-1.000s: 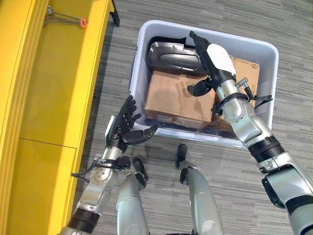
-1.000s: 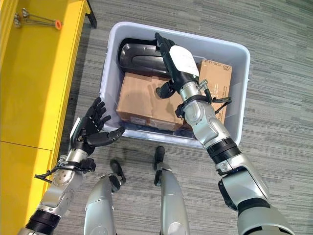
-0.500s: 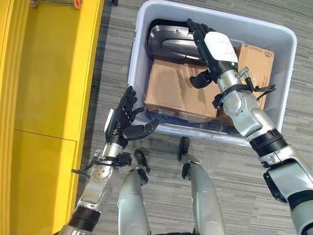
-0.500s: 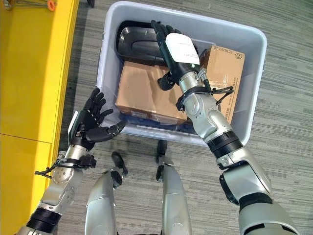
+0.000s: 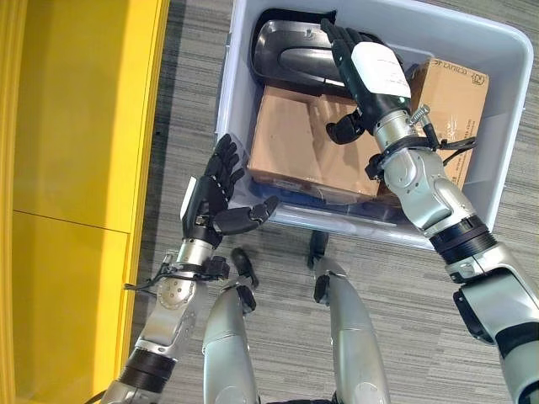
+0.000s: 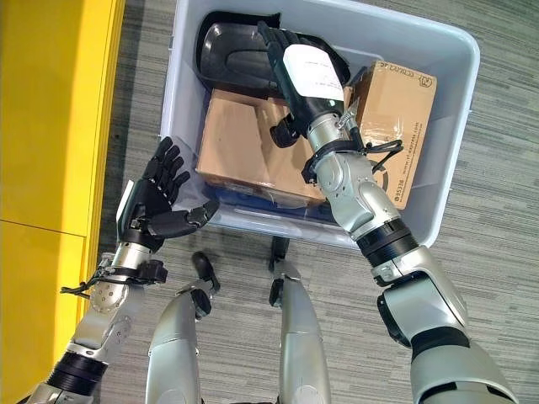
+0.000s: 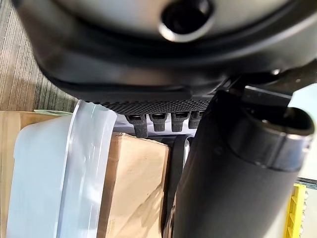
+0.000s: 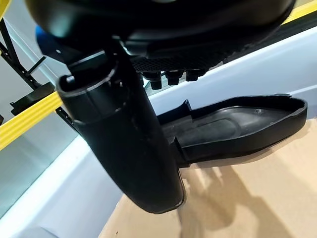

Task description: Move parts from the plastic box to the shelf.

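We see the black plastic part [image 5: 290, 59] lying in the far left end of the plastic box [image 6: 181, 101], long axis running across the box, rounded end toward its left wall, resting partly on a large cardboard box [image 5: 290, 156]. Our right hand [image 5: 364, 80] hovers over the part, fingers straight and spread, gripping nothing. Our left hand [image 5: 215, 202] is outside the box's near left corner, wide open. A smaller cardboard box [image 6: 400, 114] sits at right. The yellow shelf [image 5: 76, 126] is left.
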Motion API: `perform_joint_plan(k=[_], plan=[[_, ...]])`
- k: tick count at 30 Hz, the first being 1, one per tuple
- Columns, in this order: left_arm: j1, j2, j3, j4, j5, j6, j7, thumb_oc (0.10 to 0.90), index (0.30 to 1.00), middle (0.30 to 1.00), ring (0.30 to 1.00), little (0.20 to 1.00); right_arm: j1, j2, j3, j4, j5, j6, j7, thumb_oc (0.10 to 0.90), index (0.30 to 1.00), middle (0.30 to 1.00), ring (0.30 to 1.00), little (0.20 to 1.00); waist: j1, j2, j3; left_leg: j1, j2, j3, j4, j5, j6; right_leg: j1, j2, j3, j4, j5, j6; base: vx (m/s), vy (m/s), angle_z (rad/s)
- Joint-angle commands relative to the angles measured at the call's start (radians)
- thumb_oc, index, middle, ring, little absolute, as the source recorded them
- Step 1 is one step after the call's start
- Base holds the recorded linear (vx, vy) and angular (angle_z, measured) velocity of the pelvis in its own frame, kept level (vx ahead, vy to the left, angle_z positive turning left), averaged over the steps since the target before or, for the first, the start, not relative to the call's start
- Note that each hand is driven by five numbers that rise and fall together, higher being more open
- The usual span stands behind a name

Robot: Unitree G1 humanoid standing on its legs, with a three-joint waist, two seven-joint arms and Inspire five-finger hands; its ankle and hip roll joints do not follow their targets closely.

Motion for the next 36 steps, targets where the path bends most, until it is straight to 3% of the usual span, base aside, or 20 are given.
perform_joint_plan(k=[1,15,16,17,19,26,36], plan=[[0.074,0.012,0.015,-0.056,0.020,-0.002,0.059,0.900,1.000,1.000,1.000,1.000,-0.159,-0.035,0.001,-0.093,-0.058,-0.040,-0.060,0.900,1.000,1.000,1.000,1.000,0.016,0.021,-0.008,0.051,0.027,-0.027,0.006,-0.079,-0.016,0.026,-0.054,0.090,0.018,-0.034,0.138,0.03,-0.013,0.07],[0.109,0.026,0.026,-0.104,-0.005,-0.023,0.092,0.900,1.000,1.000,1.000,1.000,-0.316,-0.021,0.110,0.111,-0.047,-0.008,-0.087,0.900,1.000,1.000,1.000,1.000,0.050,0.039,-0.008,-0.110,-0.003,-0.068,-0.011,-0.061,-0.014,-0.110,-0.073,0.059,0.030,-0.028,0.148,0.03,-0.019,0.10],[0.110,0.026,0.028,-0.105,-0.005,-0.024,0.094,0.900,1.000,1.000,1.000,1.000,-0.323,-0.022,0.116,0.120,-0.045,-0.009,-0.086,0.802,0.863,0.863,0.863,0.863,0.050,0.041,-0.008,-0.118,-0.004,-0.070,-0.010,-0.061,-0.014,-0.116,-0.074,0.058,0.030,-0.028,0.147,0.00,0.000,0.00],[0.110,0.026,0.027,-0.106,-0.005,-0.023,0.097,0.900,1.000,1.000,1.000,1.000,-0.328,-0.022,0.123,0.132,-0.041,-0.007,-0.086,0.751,0.791,0.791,0.791,0.791,0.051,0.042,-0.008,-0.126,-0.003,-0.072,-0.011,-0.060,-0.013,-0.126,-0.076,0.058,0.032,-0.028,0.147,0.00,0.000,0.00],[0.111,0.025,0.028,-0.104,-0.003,-0.022,0.101,0.900,1.000,1.000,1.000,1.000,-0.333,-0.021,0.131,0.156,-0.033,-0.004,-0.089,0.400,0.300,0.300,0.300,0.300,0.051,0.044,-0.008,-0.136,-0.005,-0.072,-0.014,-0.060,-0.013,-0.138,-0.077,0.058,0.032,-0.028,0.148,0.00,0.000,0.00],[0.112,0.015,0.033,-0.102,0.008,-0.018,0.107,0.900,1.000,1.000,1.000,1.000,-0.306,-0.038,0.152,0.172,-0.039,0.001,-0.068,0.400,0.300,0.300,0.300,0.300,0.044,0.046,-0.008,-0.165,-0.010,-0.068,-0.013,-0.062,-0.010,-0.171,-0.079,0.061,0.040,-0.031,0.148,0.01,0.001,0.02],[0.100,-0.004,0.025,-0.104,-0.010,-0.011,0.103,0.900,1.000,1.000,1.000,1.000,-0.241,-0.052,0.086,0.066,-0.073,0.000,-0.071,0.400,0.300,0.300,0.300,0.300,0.028,0.040,-0.008,-0.159,-0.012,-0.065,-0.004,-0.070,-0.005,-0.183,-0.076,0.066,0.062,-0.038,0.145,0.00,0.001,0.00]])
